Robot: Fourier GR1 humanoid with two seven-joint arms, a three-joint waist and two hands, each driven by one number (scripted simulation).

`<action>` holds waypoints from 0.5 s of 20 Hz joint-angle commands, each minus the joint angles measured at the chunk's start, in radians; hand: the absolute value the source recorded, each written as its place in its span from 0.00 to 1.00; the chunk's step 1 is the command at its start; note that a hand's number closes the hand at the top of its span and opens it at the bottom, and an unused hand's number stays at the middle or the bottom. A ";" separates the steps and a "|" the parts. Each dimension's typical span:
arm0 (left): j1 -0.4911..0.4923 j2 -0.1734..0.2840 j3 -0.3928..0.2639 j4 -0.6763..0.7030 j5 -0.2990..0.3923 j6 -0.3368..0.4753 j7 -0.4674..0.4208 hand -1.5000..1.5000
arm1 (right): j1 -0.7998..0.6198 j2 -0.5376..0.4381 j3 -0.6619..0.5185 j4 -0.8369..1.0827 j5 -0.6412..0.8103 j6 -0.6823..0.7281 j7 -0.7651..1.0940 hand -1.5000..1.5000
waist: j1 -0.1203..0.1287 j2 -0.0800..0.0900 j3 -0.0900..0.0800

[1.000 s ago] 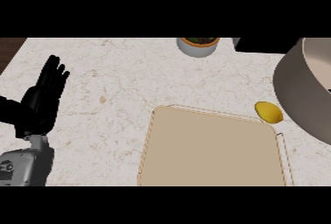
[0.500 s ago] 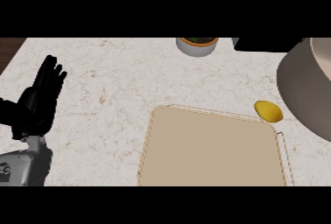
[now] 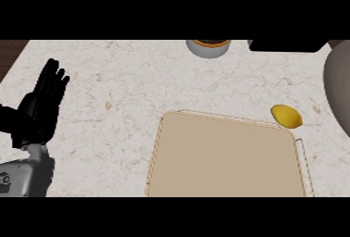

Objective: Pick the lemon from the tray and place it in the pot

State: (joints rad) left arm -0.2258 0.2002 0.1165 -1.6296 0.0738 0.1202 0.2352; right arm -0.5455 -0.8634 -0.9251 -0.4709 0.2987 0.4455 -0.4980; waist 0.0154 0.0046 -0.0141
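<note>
Nothing but the viewpoint and the pot has shifted; lemon (image 3: 286, 116) lies beside tray (image 3: 226, 159).

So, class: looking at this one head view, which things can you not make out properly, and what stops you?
- Right hand: shows nowhere in the head view.
- Pot: cut off by the right edge; its inside cannot be seen.
- Small cup: cut by the top band; contents unclear.
- Dark object at top right: mostly cut off, cannot be named.
- Lemon: whether it touches the tray rim cannot be told.
- Left hand: open, resting at left.
</note>
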 commanded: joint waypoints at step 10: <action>0.011 -0.014 0.009 0.009 0.005 -0.002 -0.030 0.50 | 0.099 -0.147 0.007 0.219 0.000 0.119 -0.199 0.00 | 0.013 0.010 0.022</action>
State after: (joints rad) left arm -0.2306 0.1993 0.1218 -1.6239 0.0836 0.1072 0.2297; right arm -0.4813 -0.9909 -0.9217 -0.2924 0.2985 0.5023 -0.6131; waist 0.0268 0.0128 0.0037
